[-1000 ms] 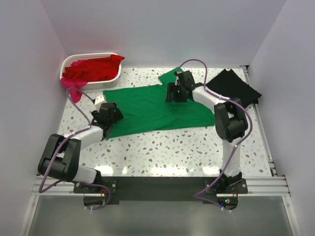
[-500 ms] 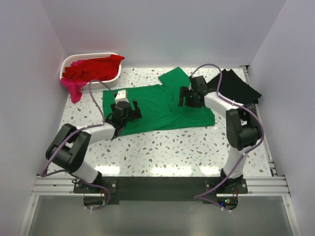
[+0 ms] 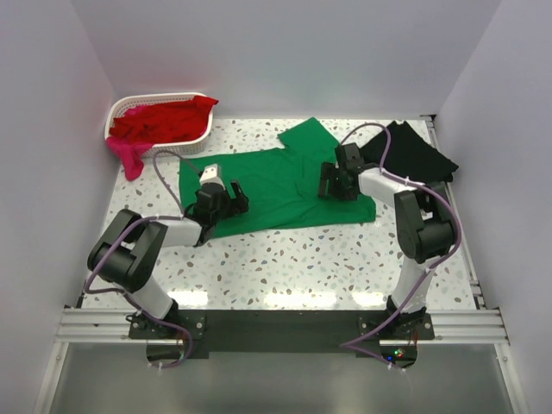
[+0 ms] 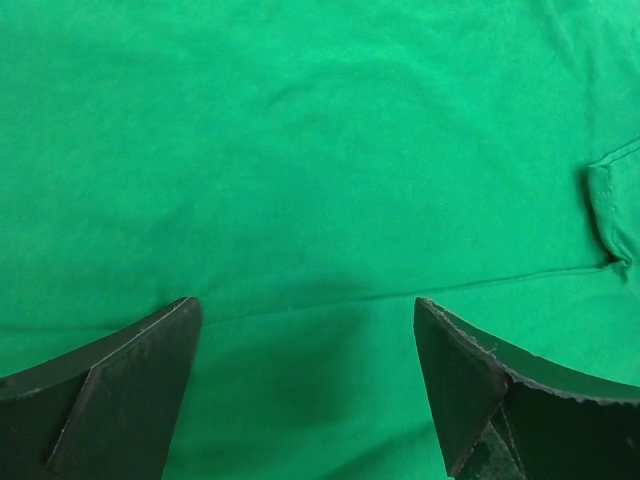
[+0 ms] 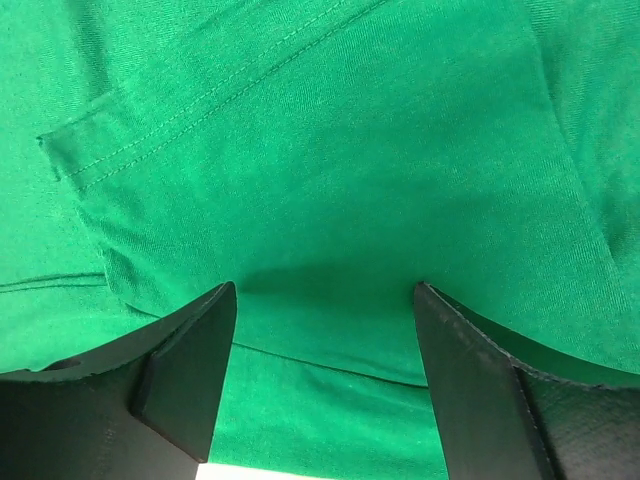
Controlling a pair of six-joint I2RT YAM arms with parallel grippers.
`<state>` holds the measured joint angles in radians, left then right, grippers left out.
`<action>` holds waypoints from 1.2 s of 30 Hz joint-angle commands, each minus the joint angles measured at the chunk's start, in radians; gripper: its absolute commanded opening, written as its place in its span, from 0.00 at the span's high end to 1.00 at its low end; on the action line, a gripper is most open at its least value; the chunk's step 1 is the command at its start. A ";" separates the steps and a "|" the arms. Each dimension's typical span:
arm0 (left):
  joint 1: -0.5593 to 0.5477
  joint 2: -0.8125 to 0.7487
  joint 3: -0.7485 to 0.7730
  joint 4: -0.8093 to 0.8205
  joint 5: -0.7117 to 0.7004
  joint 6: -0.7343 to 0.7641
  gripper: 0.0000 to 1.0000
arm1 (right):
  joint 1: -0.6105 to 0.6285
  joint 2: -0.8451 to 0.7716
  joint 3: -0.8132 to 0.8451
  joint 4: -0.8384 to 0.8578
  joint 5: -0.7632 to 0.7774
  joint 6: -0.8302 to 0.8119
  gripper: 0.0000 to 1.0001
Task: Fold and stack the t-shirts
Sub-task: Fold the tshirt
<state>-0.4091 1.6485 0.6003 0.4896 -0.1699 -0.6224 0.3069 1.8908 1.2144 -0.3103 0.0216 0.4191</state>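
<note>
The green shirt (image 3: 276, 185) lies spread flat on the table (image 3: 328, 259), to the right of the basket (image 3: 172, 145) and nearer the arms. It looks like thin, light, limp knit. It will probably sag and crease wherever it is lifted, drag a little on the tabletop, and give no stiffness to push against. Nothing about it is fragile.

The best places to take hold are likely the stitched edges, meaning the hem, a sleeve seam or the collar, with 2 matching points pinched at once so the fold falls straight. A pinch in mid-panel would probably only bunch it.

The left gripper (image 3: 235, 200) hovers over the part of the shirt closest to the basket. Its jaws are spread with plain cloth between them and nothing pinched. The right gripper (image 3: 335, 186) is over the part farthest from the basket, also released. In the right wrist view a sleeve hem (image 5: 150, 140) lies just ahead of its fingers.

Count:
- 4 shirts can be made out.
- 1 is green.
- 1 is the black shirt (image 3: 414, 153), far to the right of the basket.
- 1 is the red shirt (image 3: 164, 121), heaped inside the basket.
- 1 is the pink shirt (image 3: 129, 157), hanging over the basket's near left rim.
- Whether the red heap hides more than 1 cannot be told.
- There is 1 basket and 2 grippers.
</note>
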 commanded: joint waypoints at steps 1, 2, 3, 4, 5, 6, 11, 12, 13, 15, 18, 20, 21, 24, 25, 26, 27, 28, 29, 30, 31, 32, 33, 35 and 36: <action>0.016 -0.050 -0.080 -0.016 -0.008 -0.057 0.07 | 0.006 -0.024 -0.073 -0.033 0.020 0.059 0.26; 0.016 -0.071 -0.106 -0.019 -0.016 -0.072 0.07 | 0.009 -0.035 -0.088 -0.038 0.024 0.063 0.27; 0.016 -0.082 -0.121 -0.019 -0.026 -0.080 0.07 | 0.017 -0.042 -0.116 -0.049 0.038 0.066 0.27; 0.016 -0.093 -0.135 -0.022 -0.034 -0.089 0.07 | 0.037 -0.065 -0.128 -0.055 0.046 0.069 0.27; 0.016 -0.114 -0.166 -0.022 -0.042 -0.109 0.07 | 0.047 -0.076 -0.141 -0.061 0.057 0.073 0.27; 0.016 -0.127 -0.183 -0.022 -0.051 -0.120 0.07 | 0.058 -0.087 -0.166 -0.070 0.070 0.076 0.27; 0.015 -0.245 -0.279 -0.045 -0.082 -0.166 0.07 | 0.130 -0.180 -0.259 -0.085 0.121 0.124 0.27; 0.016 -0.266 -0.292 -0.052 -0.086 -0.169 0.07 | 0.142 -0.196 -0.294 -0.095 0.138 0.130 0.27; 0.016 -0.288 -0.304 -0.068 -0.089 -0.172 0.07 | 0.161 -0.212 -0.312 -0.098 0.146 0.138 0.27; 0.016 -0.354 -0.333 -0.086 -0.092 -0.178 0.07 | 0.176 -0.269 -0.370 -0.098 0.149 0.164 0.27; 0.010 -0.446 -0.361 -0.129 -0.095 -0.180 0.07 | 0.205 -0.332 -0.414 -0.116 0.149 0.187 0.27; 0.001 -0.511 -0.370 -0.161 -0.100 -0.175 0.08 | 0.222 -0.361 -0.420 -0.139 0.155 0.191 0.27; 0.000 -0.530 -0.370 -0.180 -0.106 -0.172 0.08 | 0.225 -0.396 -0.417 -0.147 0.159 0.191 0.27; -0.010 -0.584 -0.359 -0.195 -0.114 -0.149 0.08 | 0.227 -0.458 -0.389 -0.156 0.170 0.175 0.26; -0.014 -0.593 -0.355 -0.194 -0.115 -0.134 0.08 | 0.227 -0.470 -0.379 -0.153 0.173 0.158 0.25; -0.017 -0.601 -0.347 -0.189 -0.117 -0.128 0.08 | 0.225 -0.478 -0.360 -0.138 0.176 0.150 0.25; -0.019 -0.601 -0.344 -0.174 -0.115 -0.122 0.09 | 0.225 -0.486 -0.349 -0.127 0.175 0.144 0.25; -0.022 -0.596 -0.338 -0.161 -0.114 -0.114 0.09 | 0.225 -0.484 -0.340 -0.115 0.176 0.132 0.25; -0.022 -0.590 -0.336 -0.148 -0.111 -0.111 0.09 | 0.225 -0.481 -0.323 -0.084 0.175 0.126 0.24; -0.023 -0.583 -0.333 -0.114 -0.100 -0.106 0.09 | 0.227 -0.472 -0.317 -0.066 0.164 0.119 0.24; -0.023 -0.560 -0.326 -0.094 -0.094 -0.094 0.09 | 0.227 -0.451 -0.311 -0.046 0.163 0.103 0.23; -0.023 -0.544 -0.321 -0.073 -0.086 -0.086 0.10 | 0.225 -0.432 -0.296 -0.011 0.163 0.098 0.23; -0.025 -0.529 -0.317 -0.022 -0.066 -0.076 0.09 | 0.227 -0.415 -0.289 0.006 0.163 0.089 0.23; -0.025 -0.472 -0.295 0.024 -0.049 -0.060 0.09 | 0.225 -0.359 -0.262 0.039 0.163 0.066 0.23; -0.025 -0.452 -0.289 0.082 -0.019 -0.054 0.10 | 0.225 -0.342 -0.254 0.045 0.163 0.061 0.23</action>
<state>-0.4282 1.1458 0.2543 0.3977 -0.2371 -0.7265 0.5308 1.4998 0.9131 -0.3519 0.1661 0.5220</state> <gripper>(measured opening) 0.907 0.769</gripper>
